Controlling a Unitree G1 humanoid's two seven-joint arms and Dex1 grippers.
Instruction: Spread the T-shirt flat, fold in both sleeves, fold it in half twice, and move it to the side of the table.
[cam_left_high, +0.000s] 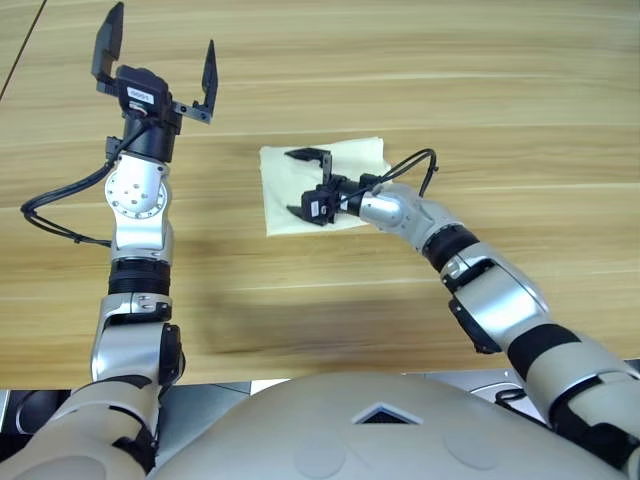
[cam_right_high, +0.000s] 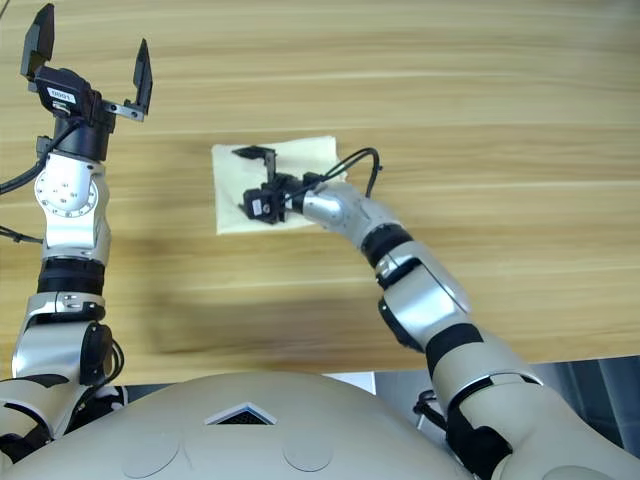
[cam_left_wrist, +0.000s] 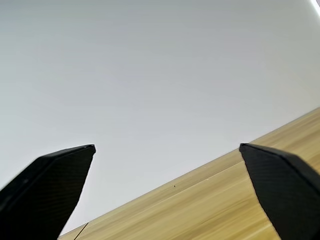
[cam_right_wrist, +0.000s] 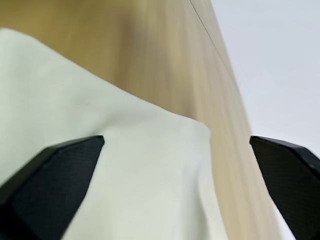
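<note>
R gripper (cam_left_high: 303, 183): jaws wide, nothing held, low over folded T-shirt (cam_left_high: 355, 160) at mid-table (cam_left_high: 500, 100). L gripper (cam_left_high: 160, 60): jaws wide, empty, raised well apart from cloth.

Risk: R pinches top layer only, so folds peel open when dragged to the side.

White tag (cam_left_high: 138, 97) on L gripper body, print a short number.

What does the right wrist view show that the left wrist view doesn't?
Right wrist view: the pale T-shirt lies close beneath the right gripper, one cloth corner set against the table. Left wrist view: a plain pale background above the table's far edge, with the left gripper held clear of any cloth. Both: two black fingertips spread wide apart, framing light wood table.
</note>
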